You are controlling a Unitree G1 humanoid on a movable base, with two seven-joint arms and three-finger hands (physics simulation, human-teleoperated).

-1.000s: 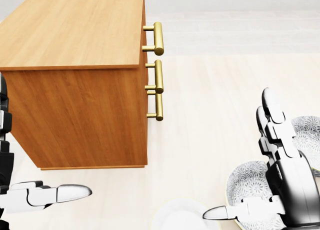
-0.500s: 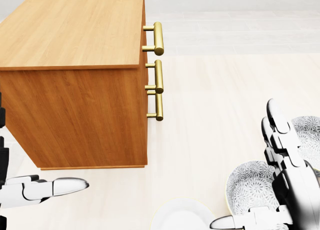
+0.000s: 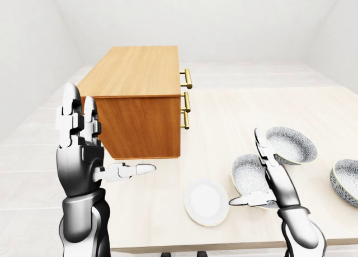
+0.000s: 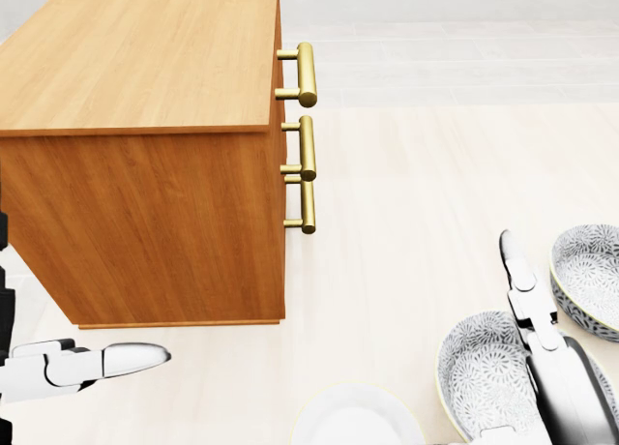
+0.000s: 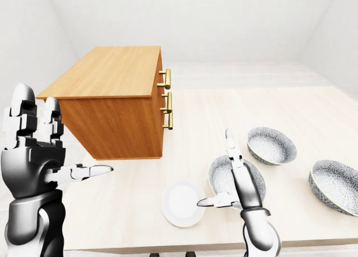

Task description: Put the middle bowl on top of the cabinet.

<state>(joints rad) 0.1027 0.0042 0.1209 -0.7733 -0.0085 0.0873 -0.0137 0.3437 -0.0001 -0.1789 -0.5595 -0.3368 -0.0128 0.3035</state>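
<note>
1. The eye views catch all three patterned bowls on the table (image 3: pixel 235 109); the middle bowl (image 5: pixel 271 144) sits between my right hand (image 5: pixel 238 181) and the far-right bowl (image 5: pixel 335 185).
2. The head view cuts that far bowl off completely, and most of the plate (image 3: pixel 206 201) too.
3. My right hand's spread open over the nearest bowl (image 3: pixel 249 173), gripping nothing.
4. My left hand (image 3: pixel 84 151) is raised beside the cabinet (image 3: pixel 140 103), fingers apart; the head view only shows the thumb and part of the hand.

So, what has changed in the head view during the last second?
The right hand has sunk toward the bottom edge, over the nearest patterned bowl, fingers open, holding nothing. The left hand drifted slightly left and stays open. The cabinet, plate and second bowl have not moved.
</note>
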